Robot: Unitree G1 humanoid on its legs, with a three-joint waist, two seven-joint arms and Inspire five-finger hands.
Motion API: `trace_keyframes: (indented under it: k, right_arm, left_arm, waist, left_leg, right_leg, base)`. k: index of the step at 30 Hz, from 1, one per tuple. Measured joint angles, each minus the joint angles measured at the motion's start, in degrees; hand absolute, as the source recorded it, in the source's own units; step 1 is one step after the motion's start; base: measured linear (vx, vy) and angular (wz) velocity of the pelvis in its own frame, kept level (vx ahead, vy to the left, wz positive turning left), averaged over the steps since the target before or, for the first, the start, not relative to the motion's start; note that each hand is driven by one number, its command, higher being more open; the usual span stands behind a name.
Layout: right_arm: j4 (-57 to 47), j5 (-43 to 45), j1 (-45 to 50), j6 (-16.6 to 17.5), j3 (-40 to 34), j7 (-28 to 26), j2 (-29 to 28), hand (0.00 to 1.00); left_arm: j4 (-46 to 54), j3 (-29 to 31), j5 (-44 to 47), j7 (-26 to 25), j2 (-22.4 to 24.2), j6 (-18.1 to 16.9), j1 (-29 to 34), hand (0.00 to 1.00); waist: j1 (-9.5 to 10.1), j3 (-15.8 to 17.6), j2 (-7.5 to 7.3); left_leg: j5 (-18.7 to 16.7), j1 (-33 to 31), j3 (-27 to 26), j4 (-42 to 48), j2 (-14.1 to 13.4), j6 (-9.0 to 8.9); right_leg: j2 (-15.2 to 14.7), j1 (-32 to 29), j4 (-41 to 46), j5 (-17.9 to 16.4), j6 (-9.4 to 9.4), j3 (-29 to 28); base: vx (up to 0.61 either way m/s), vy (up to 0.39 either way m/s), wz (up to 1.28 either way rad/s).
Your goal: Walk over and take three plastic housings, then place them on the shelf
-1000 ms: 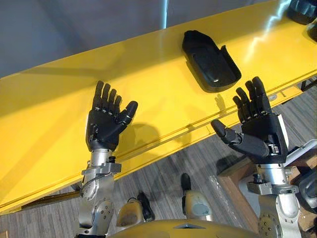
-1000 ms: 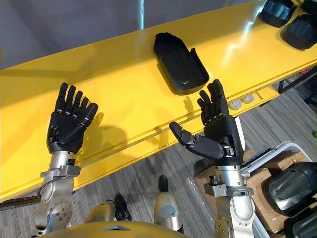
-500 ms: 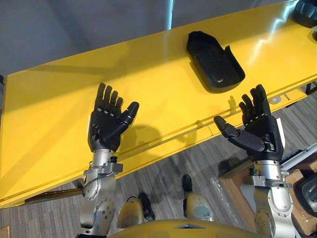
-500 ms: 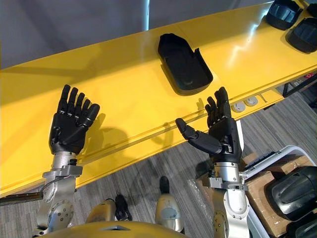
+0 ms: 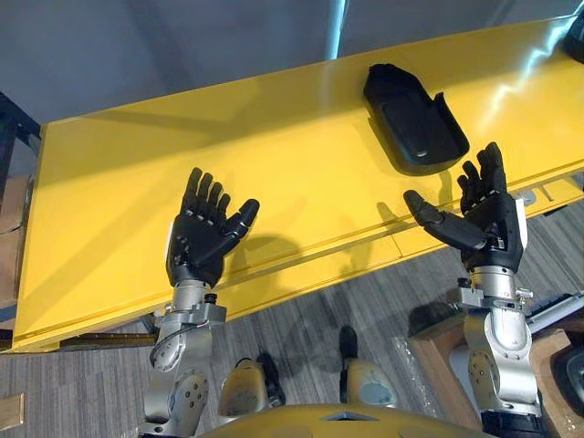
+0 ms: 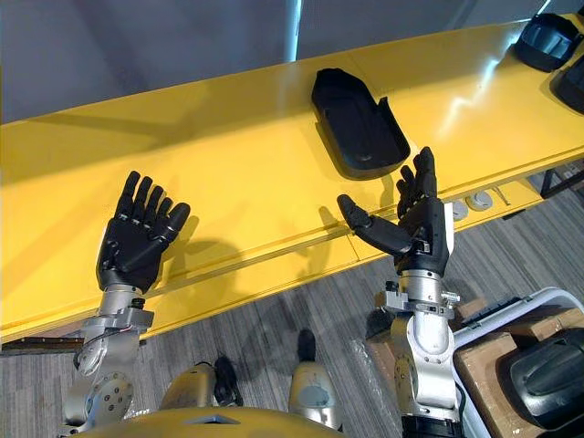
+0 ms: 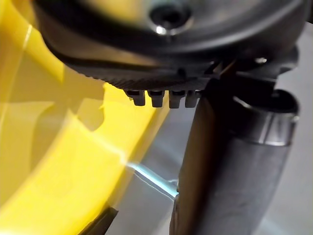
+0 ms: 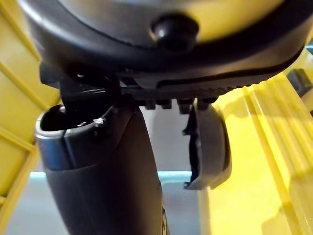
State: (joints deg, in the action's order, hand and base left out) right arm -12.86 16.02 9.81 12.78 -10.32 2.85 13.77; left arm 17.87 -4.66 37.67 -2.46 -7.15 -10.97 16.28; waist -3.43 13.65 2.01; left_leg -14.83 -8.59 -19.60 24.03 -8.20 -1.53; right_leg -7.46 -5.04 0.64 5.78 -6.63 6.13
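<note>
You're holding the left hand [image 5: 196,242] and right hand [image 5: 484,228] spread and empty, judging pick-up pending; next needs reaching far for the plastic housing [image 5: 415,123].

Long yellow desk [image 6: 228,173] running slantwise across, glossy, light glancing off its top. A seam [image 6: 274,248] runs the length of it, close to the front edge. One black housing [image 6: 359,123] lies flat on the top, open side up, set back from that seam. Off at the right end, a second housing [image 6: 546,41] and a third housing [image 6: 572,84], near each other, the third cut by the frame. Two small round fittings [image 6: 474,199] sit in the front ledge. Below: grey plank floor [image 6: 274,310], a white-rimmed bin [image 6: 520,308] on it at the right.
</note>
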Motion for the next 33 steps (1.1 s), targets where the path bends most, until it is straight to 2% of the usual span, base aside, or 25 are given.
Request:
trace_keyframes:
  k: [6,20,33]
  right_arm:
    - [3.9,-0.1,-4.6,-2.3,-0.2,0.6,0.1,1.00]
    - [12.1,-2.1,-11.2,-2.4,-0.5,1.6,2.6,1.00]
    - [13.0,-2.1,-12.3,-2.4,-1.6,1.6,3.5,1.00]
  left_arm:
    - [0.0,0.0,0.0,1.4,0.0,0.0,0.0,1.00]
    - [-0.4,0.0,0.0,1.5,-0.7,0.0,0.0,1.00]
    - [-0.4,0.0,0.0,2.9,-0.7,0.0,0.2,1.00]
  waist:
    - [0.13,-0.1,0.19]
    - [0.23,0.2,0.35]
    - [0.53,0.4,0.55]
  left_leg:
    - [0.3,0.0,0.5,-0.3,0.5,0.20]
    - [0.6,-1.0,1.2,-0.2,0.6,0.29]
    - [0.9,-0.3,1.8,-0.8,0.8,0.14]
  right_leg:
    - [-0.4,0.1,0.0,0.0,0.00,0.3]
    - [-0.5,-0.3,0.2,0.0,0.01,1.2]
    - [-0.6,0.4,0.2,-0.2,0.27,1.8]
  base:
    - [-0.03,-0.004,0.05]
    - [-0.03,-0.005,0.02]
    - [-0.02,-0.005,0.01]
